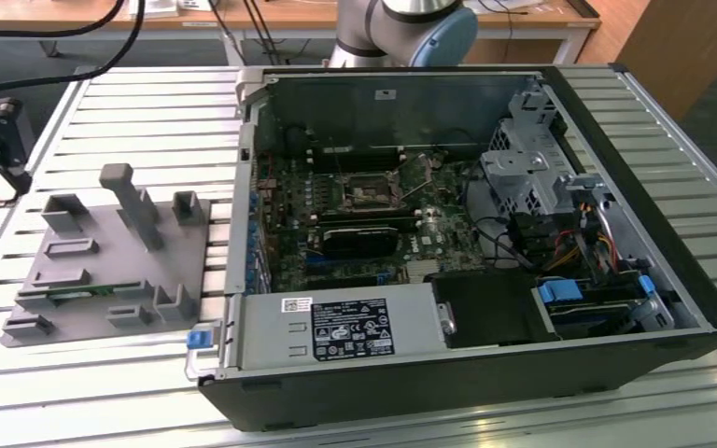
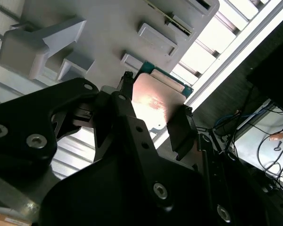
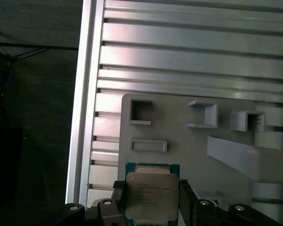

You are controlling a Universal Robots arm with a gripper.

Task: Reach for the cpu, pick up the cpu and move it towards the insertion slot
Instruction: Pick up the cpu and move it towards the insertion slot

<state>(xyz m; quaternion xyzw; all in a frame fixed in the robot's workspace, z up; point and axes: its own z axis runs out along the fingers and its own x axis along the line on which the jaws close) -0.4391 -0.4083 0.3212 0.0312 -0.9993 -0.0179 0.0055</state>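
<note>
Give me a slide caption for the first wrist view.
Pincer shut on the cpu, with the grey parts tray and slatted table behind.

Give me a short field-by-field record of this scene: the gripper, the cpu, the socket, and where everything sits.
gripper: shut on the cpu, with fingers on two opposite sides of it
cpu: silvery top showing in both wrist views, held over the edge of the grey holder plate
grey holder plate: lies on the slatted table, to the exterior view's left of the computer case
insertion slot: on the motherboard inside the open computer case, dark centre showing
progress: cpu in grasp, not at the insertion slot
</note>
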